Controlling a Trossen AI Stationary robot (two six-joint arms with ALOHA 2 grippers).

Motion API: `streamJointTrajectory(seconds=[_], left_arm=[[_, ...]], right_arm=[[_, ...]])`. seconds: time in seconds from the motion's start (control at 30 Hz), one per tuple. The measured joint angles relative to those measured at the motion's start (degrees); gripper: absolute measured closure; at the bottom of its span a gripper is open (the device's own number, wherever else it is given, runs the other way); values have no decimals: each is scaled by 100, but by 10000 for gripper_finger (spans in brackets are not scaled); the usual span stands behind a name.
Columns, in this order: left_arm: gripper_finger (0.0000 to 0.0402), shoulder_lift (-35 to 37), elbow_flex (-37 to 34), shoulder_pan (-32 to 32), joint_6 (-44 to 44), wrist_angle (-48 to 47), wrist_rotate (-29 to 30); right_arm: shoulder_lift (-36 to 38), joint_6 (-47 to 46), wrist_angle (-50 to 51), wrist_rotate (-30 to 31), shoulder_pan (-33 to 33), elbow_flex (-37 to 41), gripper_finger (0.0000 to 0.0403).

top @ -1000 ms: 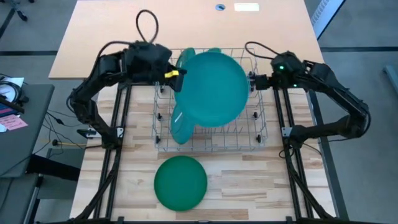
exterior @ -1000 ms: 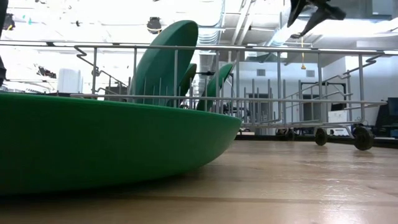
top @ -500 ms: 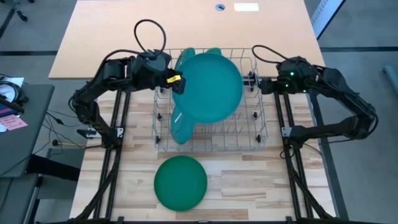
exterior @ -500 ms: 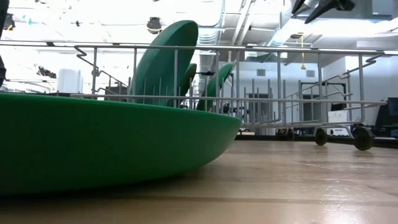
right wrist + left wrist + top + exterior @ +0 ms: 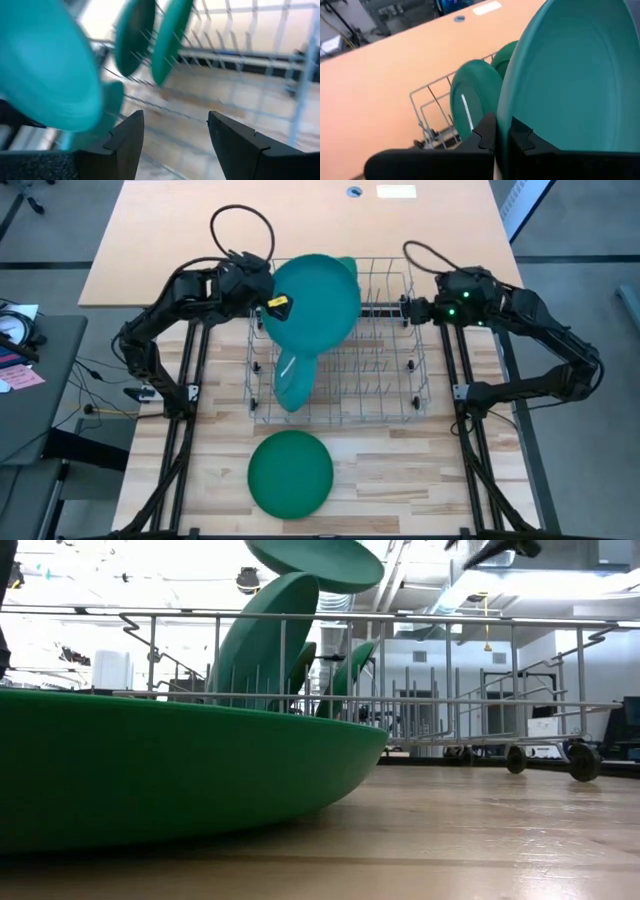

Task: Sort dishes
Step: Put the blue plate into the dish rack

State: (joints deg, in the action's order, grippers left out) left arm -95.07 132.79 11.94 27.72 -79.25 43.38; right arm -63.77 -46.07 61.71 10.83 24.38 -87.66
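My left gripper (image 5: 272,305) is shut on a large teal plate (image 5: 312,305) held above the wire rack (image 5: 400,405), over its far left part; the plate also shows in the low view (image 5: 320,562) and the left wrist view (image 5: 575,85). Other teal and green plates (image 5: 293,380) stand on edge between the rack's tines at its left side (image 5: 262,640). A dark green plate (image 5: 290,472) lies flat on the table in front of the rack. My right gripper (image 5: 172,127) is open and empty at the rack's right far edge (image 5: 408,308). My left gripper pinches the teal plate's rim (image 5: 504,131) at the plate's left edge, one finger on each face. The fingers come slanting down from the table's left. The plate is lifted clear above the rack, tilted, its hollow face turned up.
The wire rack has free slots across its middle and right. The dark green plate lies near the table's front edge and fills the low view's left (image 5: 150,770). The far half of the table (image 5: 160,240) is bare board.
My left gripper has carried the teal plate toward the table's left and far edge, from over the rack's middle toward its far left part, and the plate has tipped. My right gripper has stayed near the rack's right far edge.
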Motion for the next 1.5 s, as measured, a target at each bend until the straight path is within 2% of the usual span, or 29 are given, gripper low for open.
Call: streamJointTrajectory(seconds=[0.1, 0.23, 0.37, 0.43, 0.53, 0.77, 1.1, 1.5], left_arm=[[401, -26, 0, 34, -224, 210, 84], [401, -50, 0, -77, -522, 516, 589], [401, -54, 2, -257, -1123, 1157, 1343], [402, -56, 2, -259, -1429, 1393, 1452], [401, -59, 2, -149, -1535, 1490, 1381], [401, -65, 0, 190, -1117, 1260, 873], [401, -65, 2, 157, -991, 1222, 785], [402, -65, 2, 149, -889, 1136, 636]], right_arm=[[9, 104, -609, -6, -17, 0, 178], [13, 367, -1269, -19, -146, 0, 178], [13, 453, -1482, -43, -263, 0, 178], [8, 457, -1423, -44, -312, 0, 178], [2, 475, -1405, -44, -391, 0, 178], [40, 883, -1753, -46, -712, 0, 178], [21, 1057, -2065, -46, -1075, -2, 178], [7, 1057, -2243, -46, -1086, -2, 178]])
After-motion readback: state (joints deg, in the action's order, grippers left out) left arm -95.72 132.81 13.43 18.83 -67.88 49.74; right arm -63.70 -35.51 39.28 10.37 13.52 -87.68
